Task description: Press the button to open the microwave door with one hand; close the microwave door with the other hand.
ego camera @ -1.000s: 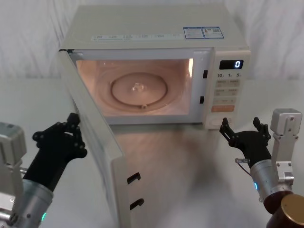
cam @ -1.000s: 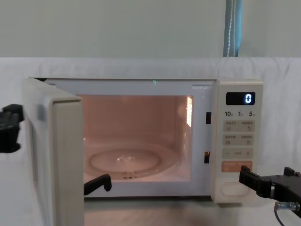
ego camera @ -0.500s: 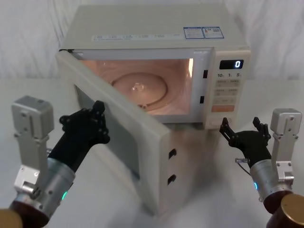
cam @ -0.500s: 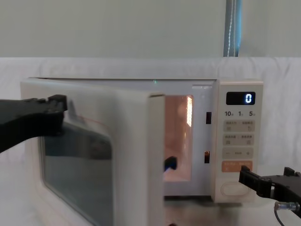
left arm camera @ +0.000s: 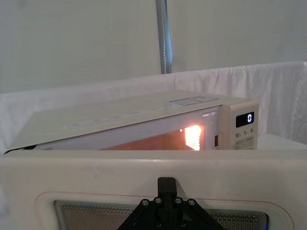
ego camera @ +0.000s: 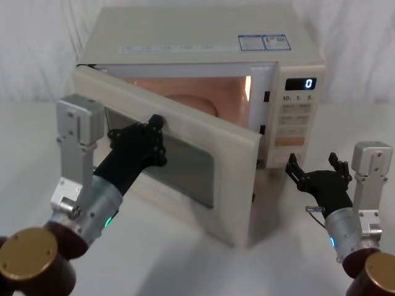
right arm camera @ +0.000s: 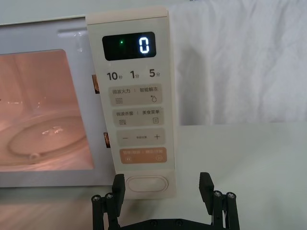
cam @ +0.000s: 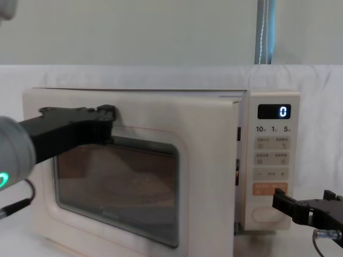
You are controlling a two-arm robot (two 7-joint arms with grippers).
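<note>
The microwave door [ego camera: 231,185] stands ajar, swung most of the way toward the lit cavity. My left gripper [ego camera: 154,126] is shut, its tip pressed against the door's outer face just above the dark window [cam: 123,182]; the left wrist view has that tip [left arm camera: 166,184] on the cream frame. The wide cream button [right arm camera: 147,183] sits at the bottom of the control panel [cam: 270,160]. My right gripper [right arm camera: 162,184] hangs open just in front of the button, not touching it, low at the right in the chest view [cam: 303,206].
The microwave [ego camera: 197,31] stands on a white cloth-covered table [ego camera: 185,265] with white drapes behind. Its display [right arm camera: 136,46] reads 0. An orange key [right arm camera: 143,155] lies just above the button. Open table lies before the door and around the right arm.
The left gripper has pushed forward and rightward, swinging the door from wide open to nearly shut. The right gripper has held still in front of the button.
</note>
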